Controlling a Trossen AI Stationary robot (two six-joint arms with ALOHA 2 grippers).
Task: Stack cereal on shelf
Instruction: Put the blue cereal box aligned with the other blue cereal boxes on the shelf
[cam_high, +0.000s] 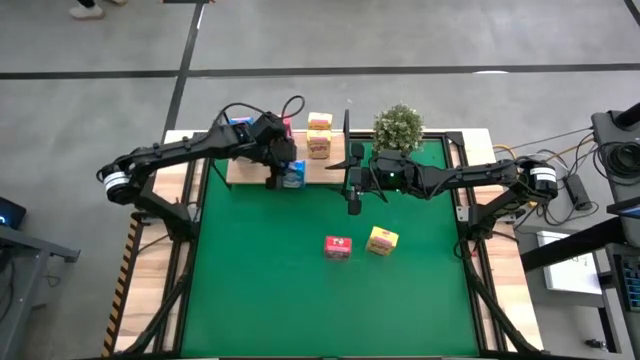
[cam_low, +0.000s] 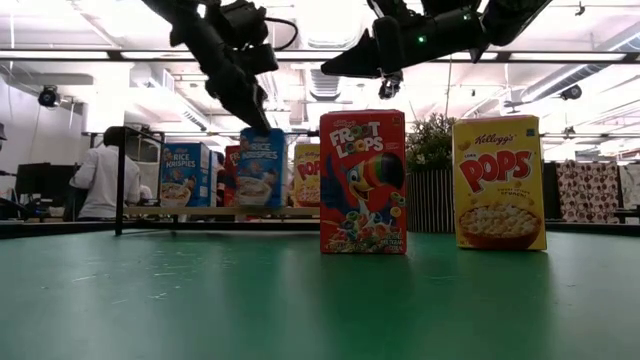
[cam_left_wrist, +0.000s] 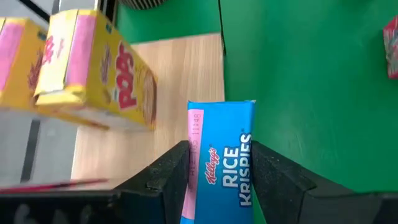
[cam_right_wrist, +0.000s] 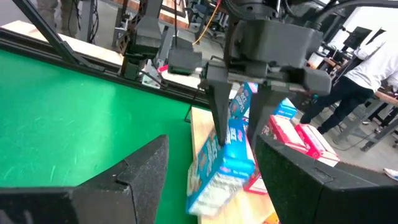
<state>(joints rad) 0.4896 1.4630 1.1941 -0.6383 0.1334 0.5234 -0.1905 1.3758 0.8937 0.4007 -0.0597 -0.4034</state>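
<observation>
My left gripper (cam_high: 284, 166) is shut on a blue Rice Krispies cereal box (cam_left_wrist: 221, 155) at the near edge of the shelf (cam_high: 250, 170), a light wooden plank. More cereal stands on the plank: yellow boxes (cam_high: 319, 135), a second blue box (cam_low: 185, 172) and pink-red ones (cam_right_wrist: 298, 134). A red Froot Loops box (cam_high: 338, 246) and a yellow Pops box (cam_high: 382, 240) stand upright on the green mat. My right gripper (cam_high: 353, 185) hovers open over the mat beside the shelf, level, with nothing between its fingers. My left gripper pinches the blue box between its two fingers, one finger (cam_left_wrist: 177, 171) on each of two opposite faces, with the narrow printed side (cam_left_wrist: 227, 174) showing between them. The fingers slant down from the table's left. The box's lower end (cam_right_wrist: 211, 193) is at the plank's near edge.
A potted green plant (cam_high: 398, 128) stands at the shelf's right end, right behind my right arm. The green mat (cam_high: 260, 290) lies in front of the shelf. People stand in the room beyond the table.
</observation>
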